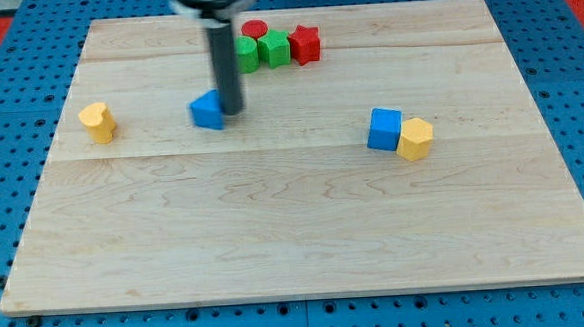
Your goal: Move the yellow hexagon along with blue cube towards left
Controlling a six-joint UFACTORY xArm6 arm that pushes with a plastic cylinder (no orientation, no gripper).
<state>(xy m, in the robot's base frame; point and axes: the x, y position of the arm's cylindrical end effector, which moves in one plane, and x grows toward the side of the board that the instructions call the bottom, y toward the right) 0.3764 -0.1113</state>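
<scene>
Board of pale wood, lying on blue perforated surface; landmark for all entries below: blue cube.

Blue cube: right of board's centre, upright on board. Touching yellow hexagon along its right-hand face.

Yellow hexagon: immediately right of blue cube and slightly toward the view's bottom, pressed against it.

Tip: lower end of dark rod, well to the left of blue cube and a little toward the view's top. Apart from blue cube and yellow hexagon alike. No claw fitted; plain rod only, nothing held.

Blue triangular block: well left of blue cube, just beside tip on its left, seemingly touching; exact shape not fully legible.

Yellow heart-shaped block: far left of blue cube, near board's left edge, alone.

Red star: up and left of blue cube, near board's top edge, rightmost of a tight cluster.

Green block: left of red star, touching it.

Second green block: left again, partly behind rod; shape not determinable.

Red cylinder: behind the two green blocks, nearest board's top edge.
</scene>
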